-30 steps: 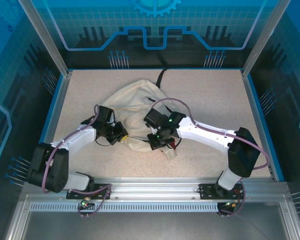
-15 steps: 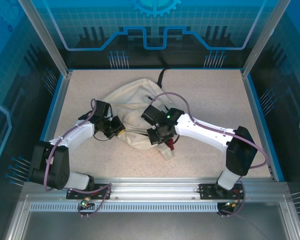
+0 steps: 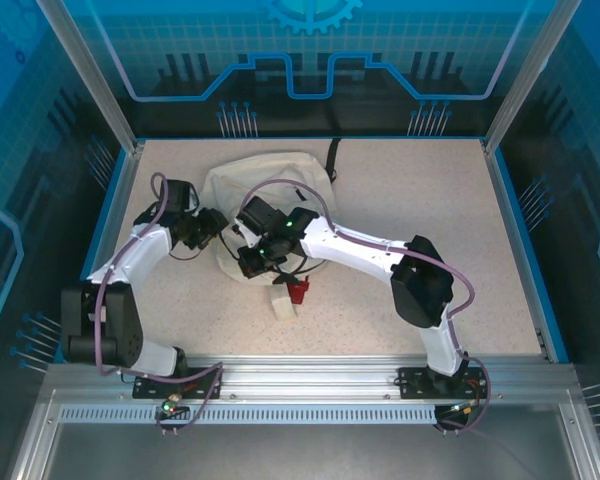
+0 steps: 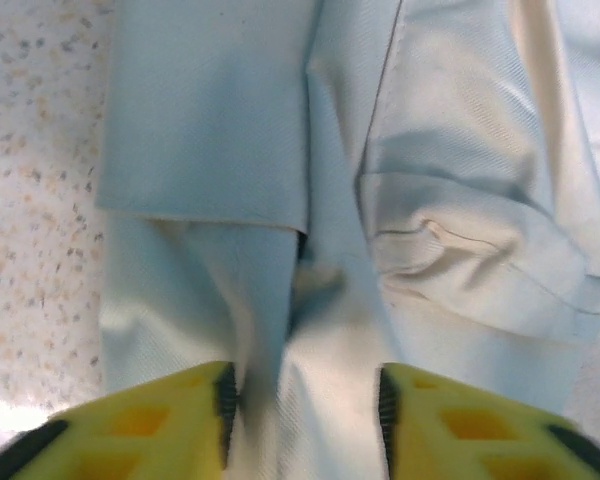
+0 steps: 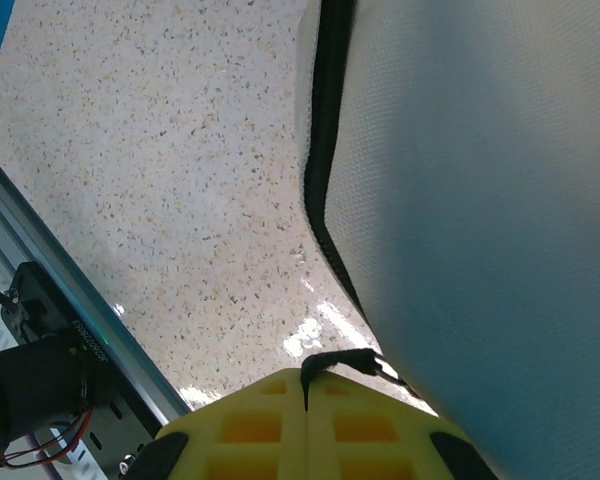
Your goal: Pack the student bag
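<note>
Now my left hand has released the student bag, fingers apart; my right hand, pinched shut on its black tab, has dragged it left. I judge it's still being positioned for packing.

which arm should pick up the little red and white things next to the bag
Left, likely: the left fingers stand apart, bag fabric loose between them, so they are free. The right fingers are shut on the bag's black tab.
</note>
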`<state>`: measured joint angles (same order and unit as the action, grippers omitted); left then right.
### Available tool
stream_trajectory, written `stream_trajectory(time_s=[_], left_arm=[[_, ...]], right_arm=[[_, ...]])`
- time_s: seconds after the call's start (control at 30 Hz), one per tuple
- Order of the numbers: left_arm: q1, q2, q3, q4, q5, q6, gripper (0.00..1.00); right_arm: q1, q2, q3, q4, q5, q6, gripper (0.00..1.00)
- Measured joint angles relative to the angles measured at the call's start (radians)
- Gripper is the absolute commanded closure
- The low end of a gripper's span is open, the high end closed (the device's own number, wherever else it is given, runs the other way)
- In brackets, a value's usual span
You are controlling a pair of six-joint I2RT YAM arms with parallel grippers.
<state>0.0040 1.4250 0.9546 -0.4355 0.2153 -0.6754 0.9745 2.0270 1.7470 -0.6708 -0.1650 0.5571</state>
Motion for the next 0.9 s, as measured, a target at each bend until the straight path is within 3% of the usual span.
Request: stream_trajectory(time_s=[0.3, 0.67, 0.77, 0.9], left_arm=[[-0.001, -0.189, -0.124, -0.043, 0.132, -0.091, 0.37], [-0.066, -0.24, -0.279, 0.006, 0.242, -0.292, 0.37], [-0.071, -0.207, -0.284, 0.07, 0.269, -0.331, 0.42], [-0.079, -0.169, -0.283, 0.127, 0.28, -0.361, 0.63]], right_arm=[[-0.014, -0.031, -0.09, 0.059, -0.005, 0.039, 1.0], [-0.015, -0.048, -0.105, 0.078, -0.039, 0.056, 1.0], [-0.014, -0.048, -0.105, 0.078, -0.046, 0.056, 1.0], [-0.012, -0.048, -0.105, 0.066, -0.043, 0.056, 1.0]])
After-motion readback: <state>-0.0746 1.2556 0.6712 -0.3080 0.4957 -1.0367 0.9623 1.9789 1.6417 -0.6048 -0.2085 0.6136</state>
